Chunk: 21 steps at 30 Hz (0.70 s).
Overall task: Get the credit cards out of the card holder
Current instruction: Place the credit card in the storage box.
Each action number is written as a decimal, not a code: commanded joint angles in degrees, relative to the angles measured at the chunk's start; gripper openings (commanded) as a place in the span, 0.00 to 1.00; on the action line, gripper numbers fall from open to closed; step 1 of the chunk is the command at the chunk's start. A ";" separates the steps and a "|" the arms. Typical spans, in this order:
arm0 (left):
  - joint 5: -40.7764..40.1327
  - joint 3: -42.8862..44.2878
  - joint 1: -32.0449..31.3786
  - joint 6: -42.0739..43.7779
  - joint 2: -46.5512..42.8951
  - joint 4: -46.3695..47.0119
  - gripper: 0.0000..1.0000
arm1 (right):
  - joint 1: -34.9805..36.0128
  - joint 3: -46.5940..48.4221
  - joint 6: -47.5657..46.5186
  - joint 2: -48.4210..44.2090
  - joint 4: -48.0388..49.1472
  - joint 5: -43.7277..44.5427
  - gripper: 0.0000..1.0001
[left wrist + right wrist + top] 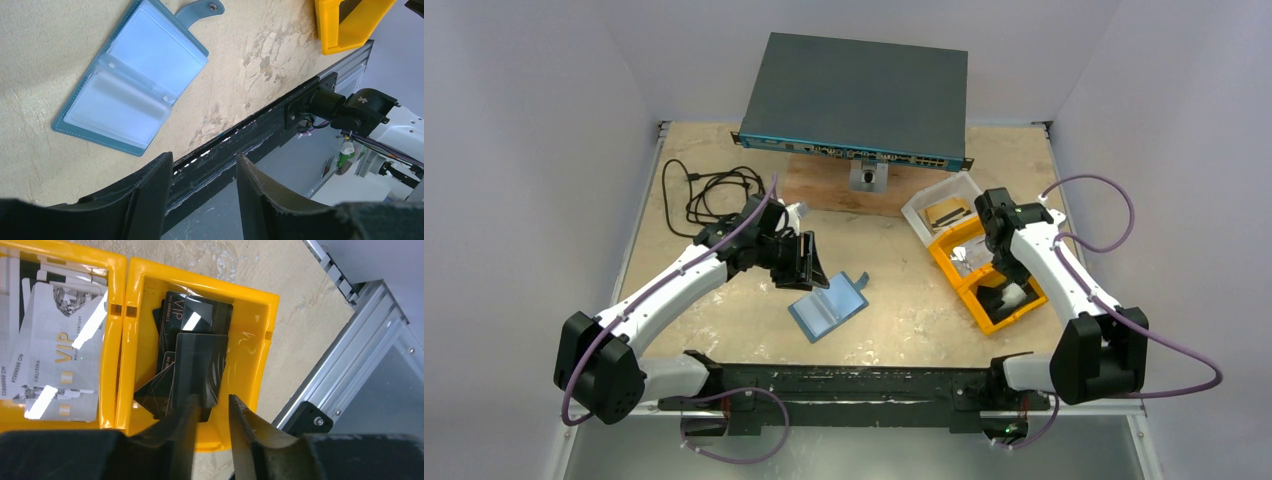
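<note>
card holder point(130, 80): teal-blue, clear pockets. bin point(125, 315): yellow-orange. credit cards point(200, 325): some glossy black, others white (gold "vip" lettering).

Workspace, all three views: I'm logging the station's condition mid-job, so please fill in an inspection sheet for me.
Surface: worn tan table, scuffed.
Job's things: card holder open flat, visible pockets look empty; pale cards and black cards in separate halves of the orange bin.
Clutter: clear tub, brownish contents; network switch on wooden board.
Grippers: left gripper jaws open, empty; right gripper jaws slightly apart above the black cards.
Cables: black cord coiled; purple arm cables.
Surroundings: pale walls.
</note>
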 commanded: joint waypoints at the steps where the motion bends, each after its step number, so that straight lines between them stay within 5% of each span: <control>1: -0.09 2.17 0.02 1.41 0.16 0.84 0.49 | -0.16 1.51 -4.23 -1.07 2.43 -1.47 0.36; 11: -1.17 2.25 -0.02 1.50 0.32 0.24 0.49 | -0.21 1.70 -13.10 -7.87 8.83 -7.58 0.77; 21: -2.89 2.76 -0.06 1.12 0.41 -0.78 0.49 | -0.12 2.94 -17.04 -9.63 11.02 -13.00 0.90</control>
